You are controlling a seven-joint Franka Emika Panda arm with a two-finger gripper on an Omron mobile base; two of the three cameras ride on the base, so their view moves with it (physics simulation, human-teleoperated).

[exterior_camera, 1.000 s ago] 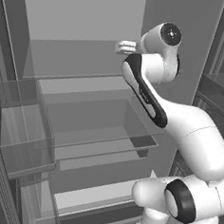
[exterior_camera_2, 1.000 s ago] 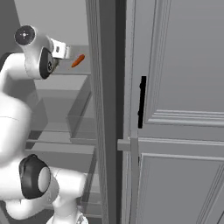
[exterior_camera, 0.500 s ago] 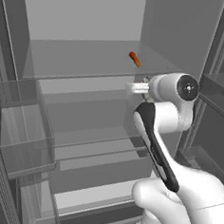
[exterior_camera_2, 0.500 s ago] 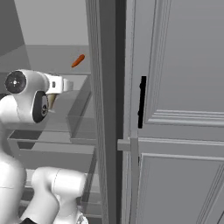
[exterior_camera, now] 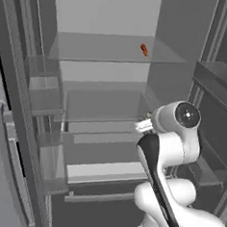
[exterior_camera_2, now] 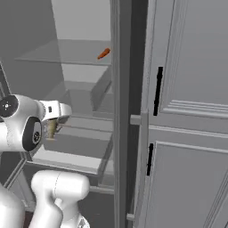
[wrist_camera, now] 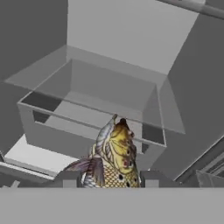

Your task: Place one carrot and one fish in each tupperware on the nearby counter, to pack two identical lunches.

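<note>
A: So, what stands ahead of the jaws?
B: An open fridge (exterior_camera: 103, 85) with glass shelves, and a clear drawer (wrist_camera: 96, 109) just beyond the fingertips.
A: And the gripper (wrist_camera: 107, 178)?
B: Its jaws are clamped on a speckled yellow fish (wrist_camera: 113, 157), head pointing away from the hand.
A: The carrot (exterior_camera: 144, 50)?
B: Well above the jaws, lying on the upper glass shelf (exterior_camera: 110, 50).

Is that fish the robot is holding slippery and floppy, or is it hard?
The fish sits between the gripper fingers with its head standing straight out and not drooping, so it is probably fairly stiff. Its scaly skin looks smooth, so it may be a bit slippery. It looks small against the arm in the right base view, so likely light.
</note>
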